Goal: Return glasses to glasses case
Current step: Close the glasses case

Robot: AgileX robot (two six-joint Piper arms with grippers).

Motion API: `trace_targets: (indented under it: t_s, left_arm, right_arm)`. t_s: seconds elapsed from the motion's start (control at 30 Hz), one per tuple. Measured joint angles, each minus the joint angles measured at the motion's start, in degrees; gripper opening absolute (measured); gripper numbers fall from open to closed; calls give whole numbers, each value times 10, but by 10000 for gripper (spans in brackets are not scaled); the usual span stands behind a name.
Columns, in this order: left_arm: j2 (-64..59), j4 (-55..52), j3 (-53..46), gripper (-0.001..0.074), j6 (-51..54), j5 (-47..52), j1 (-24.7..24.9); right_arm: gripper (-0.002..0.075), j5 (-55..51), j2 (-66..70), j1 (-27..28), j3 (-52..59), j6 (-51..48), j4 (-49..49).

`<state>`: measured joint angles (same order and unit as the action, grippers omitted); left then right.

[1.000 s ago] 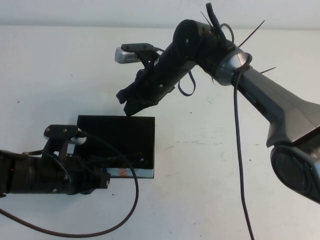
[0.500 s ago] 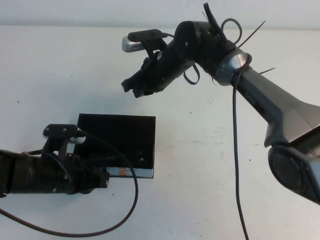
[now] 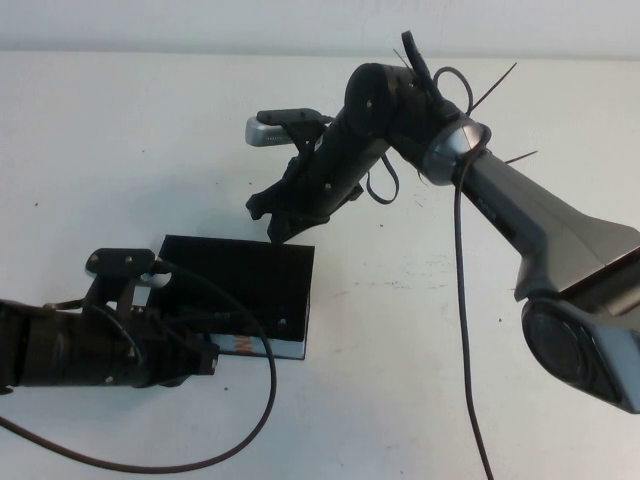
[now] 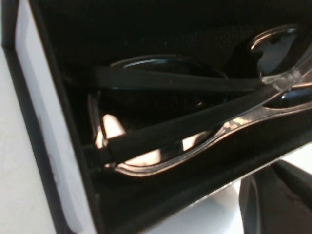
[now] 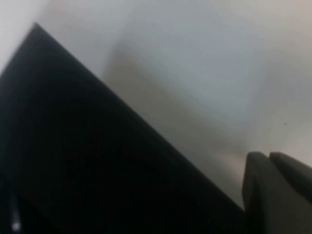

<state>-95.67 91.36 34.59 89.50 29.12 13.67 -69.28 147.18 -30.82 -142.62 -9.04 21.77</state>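
High view, case: I see the flat black rectangular folding glasses case [image 3: 240, 290] lying on the white matte table [image 3: 120, 130], lid open, white printed edge strip toward me.
High view, right gripper: my right gripper [image 3: 272, 215] hangs just beyond the case's far edge, fingers pressed together, nothing between them.
High view, left gripper: my left gripper [image 3: 205, 352] sits at the case's near-left corner by the printed strip; I cannot tell how its fingers stand.
High view, handling of case: I judge it light and stiff, thin board with a smooth skin that may slide on the table; best pushed flat on the lid or pinched at an edge.
Left wrist view, glasses: the dark rectangular-framed plastic glasses [image 4: 195, 122] lie inside the case, temples folded across tinted lenses, on a dull black lining.
Left wrist view, handling of glasses: glossy, slick, fragile at hinges and lenses; I would take the frame bar, never the lens.
Right wrist view, lid: matte black panel with a sharp straight edge against pale table; the closed fingertips [image 5: 273, 190] show at the corner.
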Motion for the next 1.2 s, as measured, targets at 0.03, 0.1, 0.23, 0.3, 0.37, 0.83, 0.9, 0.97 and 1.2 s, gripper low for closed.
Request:
trace_targets:
  t_s: [0.03, 0.1, 0.23, 0.3, 0.37, 0.83, 0.9, 0.97, 1.2]
  left_arm:
    - [0, 0, 0, -4, 0, 0, 0]
    - [0, 0, 0, -4, 1, 0, 0]
    - [0, 1, 0, -4, 2, -3, 0]
    - [0, 1, 0, -4, 2, -4, 0]
    - [0, 1, 0, -4, 2, -4, 0]
    - [0, 1, 0, -4, 2, -4, 0]
    - [0, 1, 0, -4, 2, -5, 0]
    - [0, 1, 0, -4, 2, -5, 0]
    - [0, 1, 0, -4, 2, -7, 0]
  right_arm:
    - [-11, -6, 0, 0, -10, 0, 5]
    - [-11, -10, 0, 0, -30, 0, 11]
    - [-11, -12, -1, 0, -46, 0, 33]
    - [-11, -13, -1, 0, -47, 0, 39]
    - [-11, -15, -1, 0, -47, 0, 36]
    - [-11, -17, -22, 82, 29, 17, -18]
    - [-11, -16, -41, 91, 72, 9, -3]
    - [-11, -15, -60, 96, 117, -8, 7]
    - [-11, -14, -83, 97, 175, -60, 98]
